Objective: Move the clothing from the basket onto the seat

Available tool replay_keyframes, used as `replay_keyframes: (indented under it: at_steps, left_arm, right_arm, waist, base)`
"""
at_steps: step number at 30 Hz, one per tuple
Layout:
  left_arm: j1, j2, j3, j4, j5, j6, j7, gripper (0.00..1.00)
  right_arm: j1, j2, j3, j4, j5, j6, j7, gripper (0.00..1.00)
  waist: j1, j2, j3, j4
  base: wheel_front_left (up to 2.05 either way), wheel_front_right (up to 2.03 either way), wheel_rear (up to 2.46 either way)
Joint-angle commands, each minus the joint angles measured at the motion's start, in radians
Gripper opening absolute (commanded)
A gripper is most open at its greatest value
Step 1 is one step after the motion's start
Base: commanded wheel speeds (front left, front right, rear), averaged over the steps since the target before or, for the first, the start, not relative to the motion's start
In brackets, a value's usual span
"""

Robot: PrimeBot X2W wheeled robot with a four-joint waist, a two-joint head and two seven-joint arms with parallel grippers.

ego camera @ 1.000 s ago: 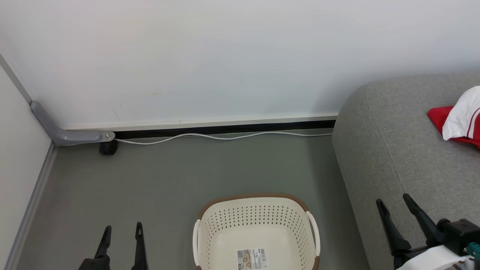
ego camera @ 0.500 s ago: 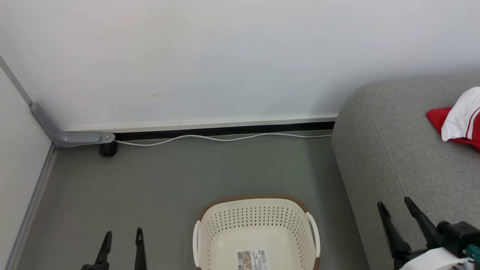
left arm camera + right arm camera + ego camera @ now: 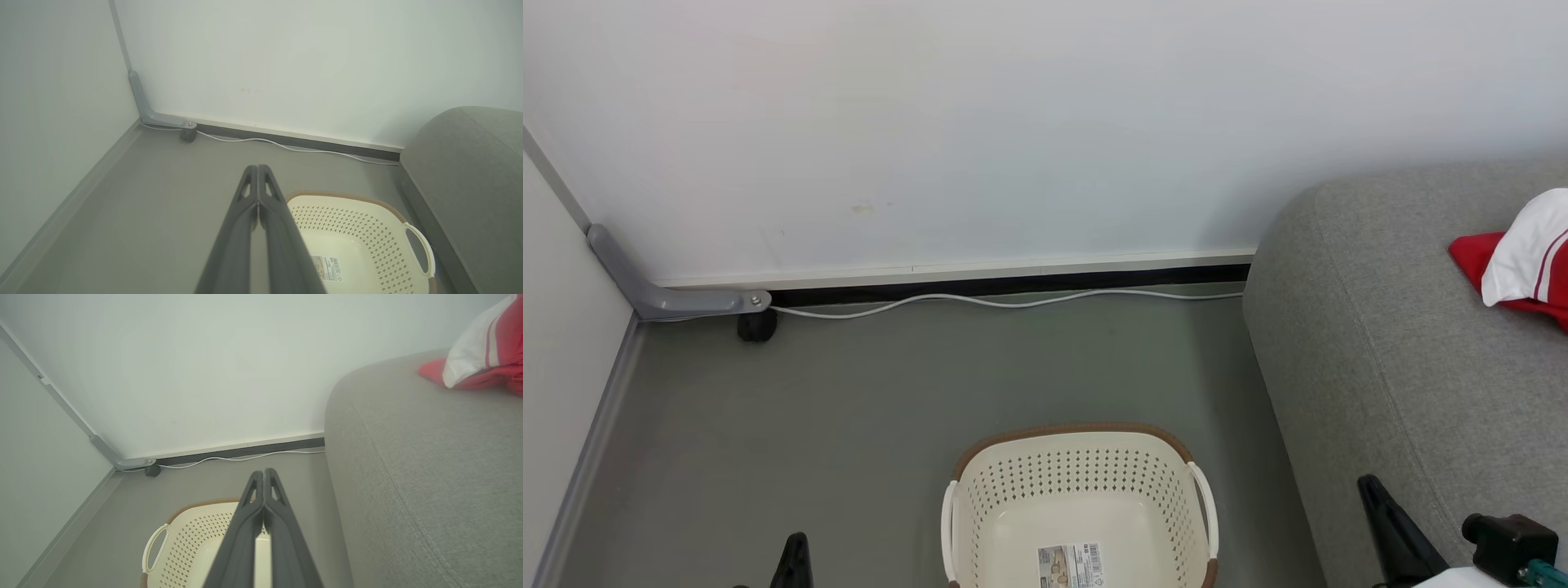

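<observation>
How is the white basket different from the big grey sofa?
The basket is cream plastic full of little holes; the sofa is grey cloth without holes. The basket is much smaller than the sofa. No clothing shows in the basket, while red and white clothing lies on the sofa. Both stand on the floor.

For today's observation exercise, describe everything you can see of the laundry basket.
The laundry basket is a cream-white oval plastic tub with perforated walls, a brown woven-look rim and a white loop handle on each side. It stands upright on the grey floor, beside the sofa but apart from it. Its visible inside holds only a paper label with a barcode.
</observation>
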Motion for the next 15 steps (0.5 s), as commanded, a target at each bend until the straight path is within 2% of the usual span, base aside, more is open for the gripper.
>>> replay_keyframes:
  at_steps: [1,15]
  left_arm:
    - [-0.033,0.006,0.013,-0.024,-0.033,-0.012,0.006,0.0]
    - [-0.063,0.007,0.031,-0.024,-0.194,-0.04,0.046,0.0]
  right_arm:
    - [-0.032,-0.01,-0.017,-0.028,0.027,0.0,0.007,0.0]
    - [-0.046,0.011,-0.053,-0.033,0.163,0.0,0.046,0.0]
  waist:
    - [-0.0001,0.0,0.001,-0.001]
    - [-0.0003,0.0,0.004,-0.006]
  base:
    - [0.0,0.0,0.0]
    - [0.0,0.0,0.0]
